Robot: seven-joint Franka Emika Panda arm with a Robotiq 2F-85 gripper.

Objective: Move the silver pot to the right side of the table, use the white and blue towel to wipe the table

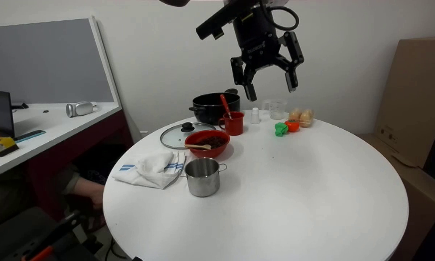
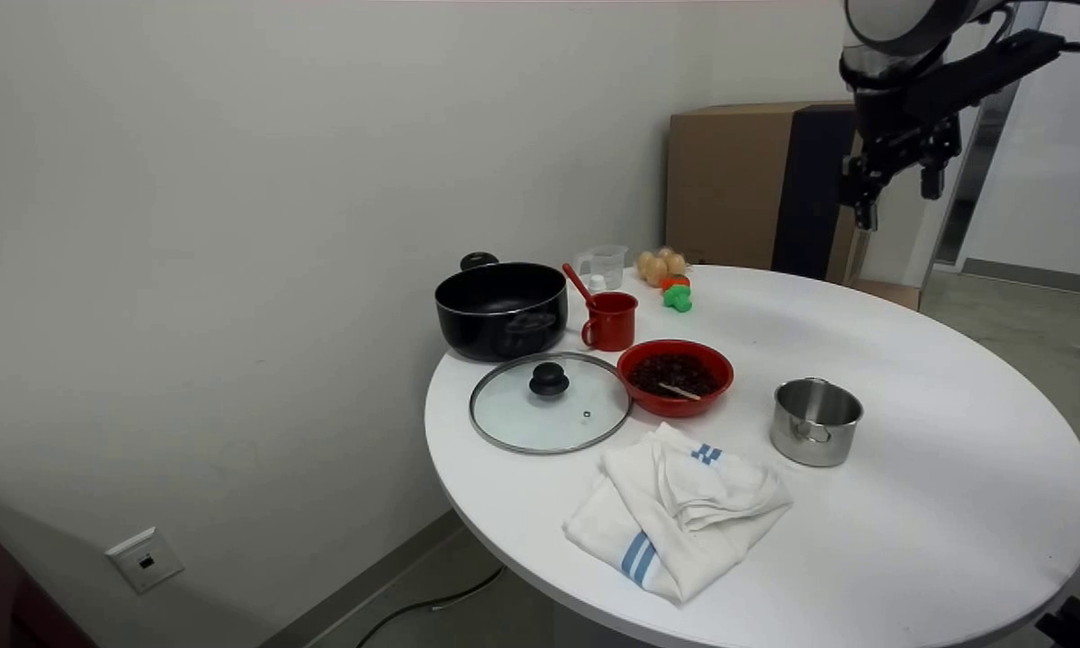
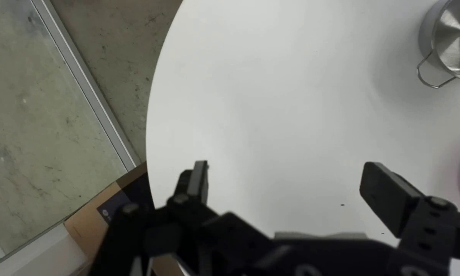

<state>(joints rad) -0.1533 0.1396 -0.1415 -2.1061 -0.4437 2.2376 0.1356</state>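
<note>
The silver pot (image 1: 203, 183) stands upright on the round white table (image 1: 293, 217), its two wire handles at the sides. It also shows in an exterior view (image 2: 814, 436) and, partly cut off, at the top right of the wrist view (image 3: 454, 46). The white and blue towel (image 1: 150, 170) lies crumpled beside the pot; it shows in an exterior view (image 2: 684, 517) too and is out of the wrist view. My gripper (image 1: 272, 92) is open and empty, high above the table and apart from pot and towel. Its wide-spread fingers also show in the wrist view (image 3: 285, 168).
A red bowl (image 1: 207, 146) with a spoon stands close behind the pot. Behind it are a glass lid (image 2: 549, 414), a black pot (image 2: 502, 315), a red mug (image 2: 612, 324), a measuring cup (image 1: 276, 110), eggs (image 1: 301, 116), a tomato (image 1: 292, 126) and a green item (image 1: 281, 129).
</note>
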